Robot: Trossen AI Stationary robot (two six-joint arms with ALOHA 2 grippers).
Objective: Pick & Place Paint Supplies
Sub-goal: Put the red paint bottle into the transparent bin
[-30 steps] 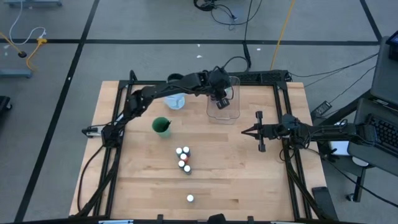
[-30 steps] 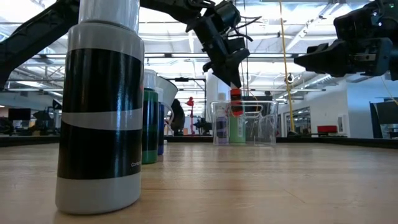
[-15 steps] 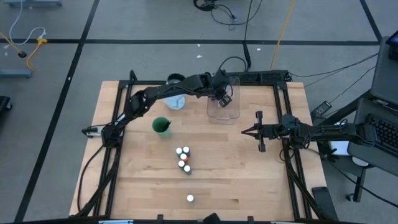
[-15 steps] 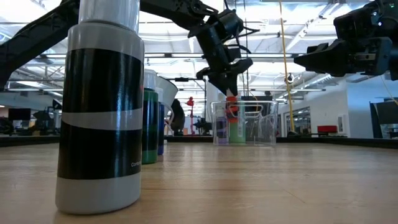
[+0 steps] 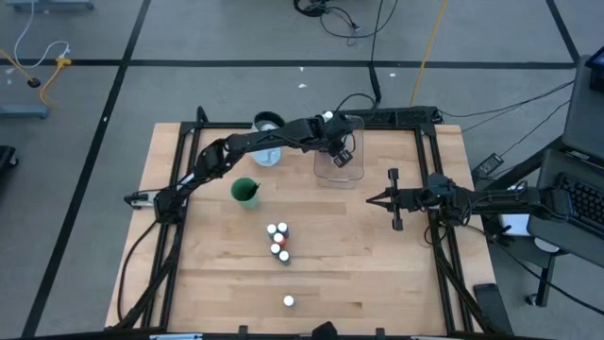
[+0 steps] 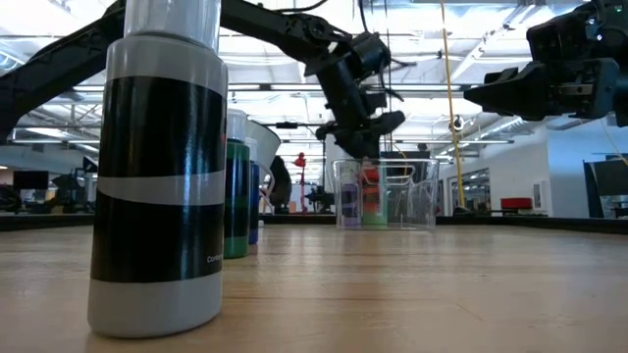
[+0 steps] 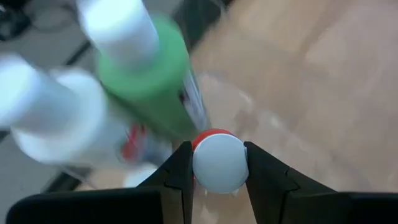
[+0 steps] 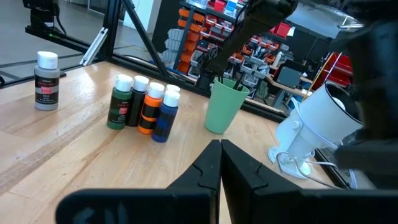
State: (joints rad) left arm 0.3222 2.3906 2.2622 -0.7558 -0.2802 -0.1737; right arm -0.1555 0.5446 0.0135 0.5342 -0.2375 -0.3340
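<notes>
Left gripper (image 7: 217, 165) clamped on red paint bottle (image 7: 217, 163), white cap toward wrist, long axis upright, body hanging inside clear tray (image 5: 340, 172) near table's far edge. Bottom probably just above tray floor. Right gripper (image 8: 220, 160) closed, empty, by right edge.

No legible text; white lettering on black-labelled bottle (image 6: 162, 176) too cut off to read

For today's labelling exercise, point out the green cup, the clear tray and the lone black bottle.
Green cup (image 5: 244, 192), high view, on its rim.
Clear tray (image 6: 422, 196), low view, on its right wall.
Black bottle (image 8: 46, 86), right wrist view, on its label.
</notes>
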